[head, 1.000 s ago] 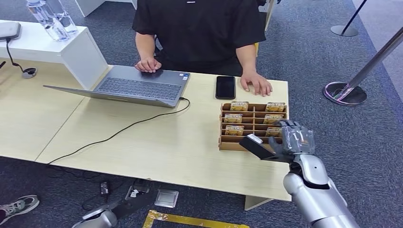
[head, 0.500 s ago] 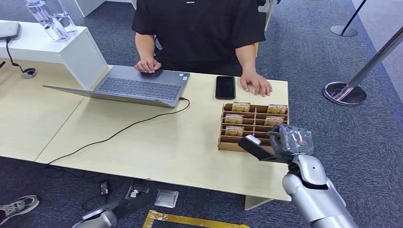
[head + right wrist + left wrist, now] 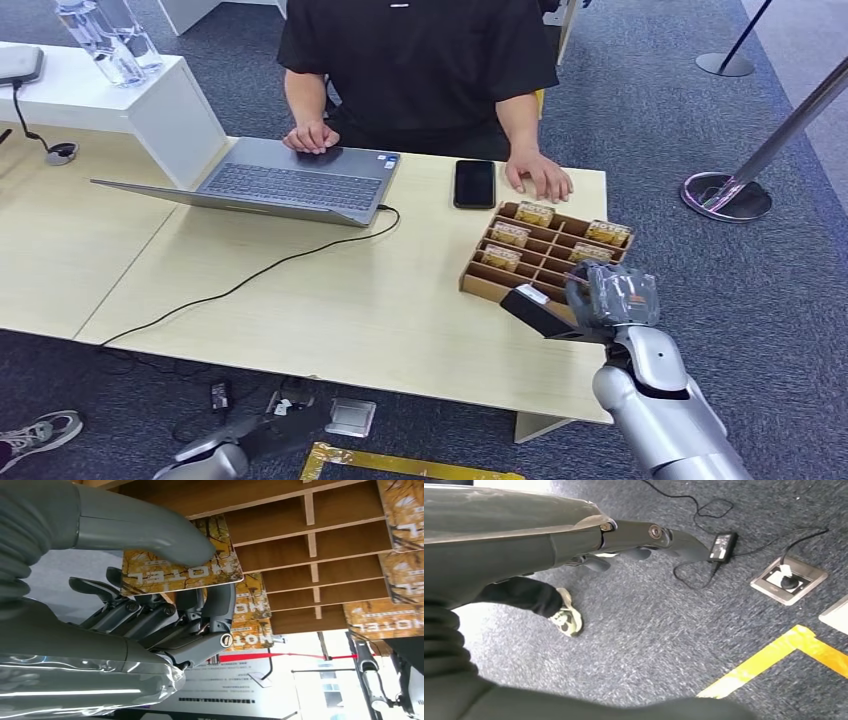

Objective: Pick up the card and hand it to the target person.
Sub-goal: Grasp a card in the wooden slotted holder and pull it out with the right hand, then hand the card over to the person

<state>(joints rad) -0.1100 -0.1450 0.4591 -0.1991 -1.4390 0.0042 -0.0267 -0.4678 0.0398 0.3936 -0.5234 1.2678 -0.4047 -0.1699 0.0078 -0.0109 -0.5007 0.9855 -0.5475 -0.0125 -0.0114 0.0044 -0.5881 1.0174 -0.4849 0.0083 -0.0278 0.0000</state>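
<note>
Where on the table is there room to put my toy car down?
The biggest bare patch of table lies between the laptop cable and the wooden card rack, toward the near edge. Bare wood also lies left of the laptop. It is crowded around the rack, where the right hand holds a card, and by the phone.
</note>
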